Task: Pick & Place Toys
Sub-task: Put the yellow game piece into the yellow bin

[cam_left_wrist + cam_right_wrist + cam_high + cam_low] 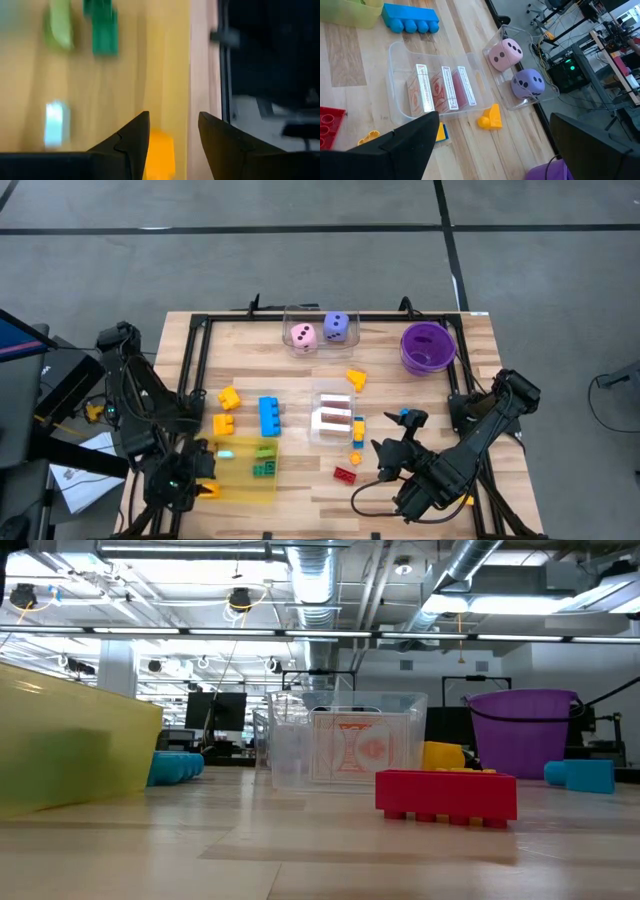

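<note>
Orange brick [160, 152] below my left tool's [205, 483] fingers, at the yellow tray's [243, 490] edge.
At three o'clock, my right tool [392, 448] hangs with fingers apart by the red brick [345, 474] on the desk [300, 380].

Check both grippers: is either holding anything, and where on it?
Nothing clearly held. Right gripper is open and empty above the table. Left gripper stands half open over the yellow tray's edge, an orange piece below its fingers.
</note>
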Controlling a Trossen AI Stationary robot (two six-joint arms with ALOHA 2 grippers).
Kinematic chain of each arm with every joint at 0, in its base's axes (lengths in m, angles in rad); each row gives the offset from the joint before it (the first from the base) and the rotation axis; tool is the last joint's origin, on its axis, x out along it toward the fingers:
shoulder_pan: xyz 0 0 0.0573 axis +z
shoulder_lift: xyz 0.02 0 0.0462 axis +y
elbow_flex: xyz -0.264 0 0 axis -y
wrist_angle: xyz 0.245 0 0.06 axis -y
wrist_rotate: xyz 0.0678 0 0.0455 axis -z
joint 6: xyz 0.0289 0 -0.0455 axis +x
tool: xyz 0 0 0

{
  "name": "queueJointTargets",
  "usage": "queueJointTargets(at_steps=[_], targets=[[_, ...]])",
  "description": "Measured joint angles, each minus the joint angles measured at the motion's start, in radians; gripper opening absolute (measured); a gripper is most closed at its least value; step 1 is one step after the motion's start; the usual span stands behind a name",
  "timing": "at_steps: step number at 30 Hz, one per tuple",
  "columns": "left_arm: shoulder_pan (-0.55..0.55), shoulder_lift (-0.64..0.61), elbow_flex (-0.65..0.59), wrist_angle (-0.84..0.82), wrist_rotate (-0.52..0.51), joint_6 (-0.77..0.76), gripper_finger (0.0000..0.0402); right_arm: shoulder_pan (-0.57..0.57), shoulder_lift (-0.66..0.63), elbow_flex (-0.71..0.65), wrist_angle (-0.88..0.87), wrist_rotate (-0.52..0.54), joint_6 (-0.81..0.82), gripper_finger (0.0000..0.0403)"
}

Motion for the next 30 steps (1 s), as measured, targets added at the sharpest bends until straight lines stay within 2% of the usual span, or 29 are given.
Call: queueJointTargets(at_steps=[3,5,10,16,19,21,23,27,30], targets=[[0.0,-0.001,0.0,0.067,-0.125,0.129,0.0167,0.0,0.0,0.0,0.0,0.0,0.0,0.0372],[0.007,-0.001,0.0,0.135,-0.231,0.276,0.0167,0.0,0.0,0.0,0.001,0.0,0.0,0.0372],[0.03,-0.001,0.0,0.394,-0.545,0.729,0.0167,0.0,0.0,0.0,0.001,0.0,0.0,0.0372],[0.102,-0.001,0.0,0.835,-0.813,1.322,0.0167,0.0,0.0,0.0,-0.001,0.0,-0.001,0.0372],[0.164,-0.001,0.0,1.051,-0.83,1.545,0.0167,0.0,0.0,0.0,-0.002,0.0,-0.003,0.0372],[0.204,-0.001,0.0,1.13,-0.797,1.616,0.0167,0.001,0.0,0.0,-0.002,0.0,-0.003,0.0372],[0.245,-0.001,0.0,1.147,-0.738,1.62,0.0167,0.003,0.0,0.0,-0.002,0.0,-0.003,0.0372],[0.324,0.004,0.0,1.086,-0.576,1.524,0.0167,0.003,0.0,0.0,-0.005,0.0,-0.003,0.0372],[0.361,0.008,-0.001,1.066,-0.524,1.482,0.0167,0.003,0.0,0.0,-0.014,0.0,-0.003,0.0372]])
